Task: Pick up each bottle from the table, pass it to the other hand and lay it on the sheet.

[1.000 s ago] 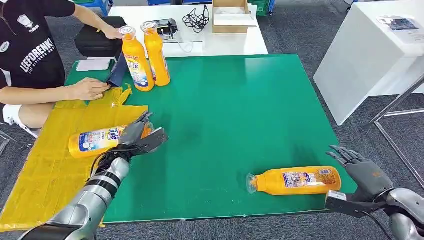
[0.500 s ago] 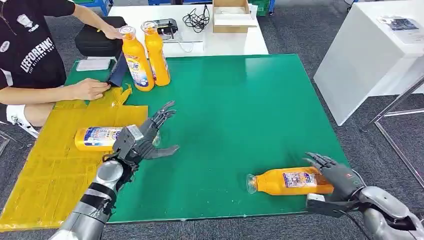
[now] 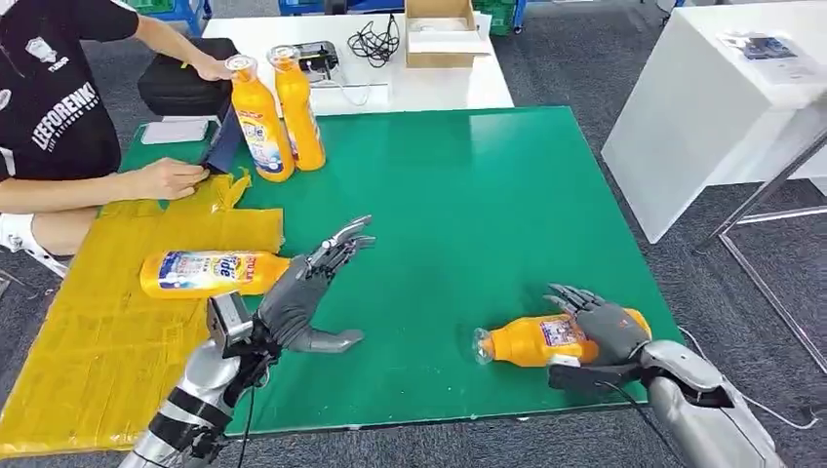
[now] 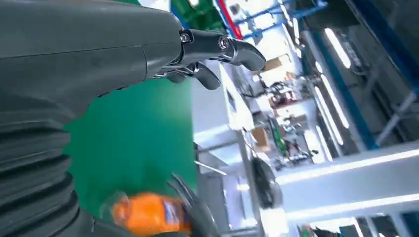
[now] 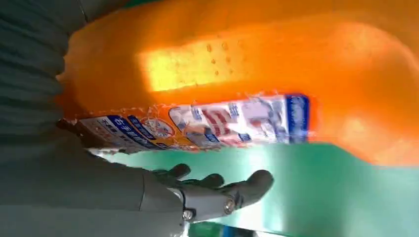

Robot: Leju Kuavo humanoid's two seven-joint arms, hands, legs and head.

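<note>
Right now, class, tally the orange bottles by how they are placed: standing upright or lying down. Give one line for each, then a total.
Standing upright: 2, one bottle beside another at the mat's far edge
Lying down: 2, one on the yellow sheet, one under the right robot hand
Total: 4

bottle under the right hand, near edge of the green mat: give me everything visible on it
The orange bottle looks like glossy plastic and lies on its side on the green mat, near the robot's edge. Its clear cap end points toward the left hand, which is open and apart from it. A white, blue and red printed label runs along the body. The right hand lies over its base half, fingers draped across it; a firm grip cannot be confirmed.
</note>
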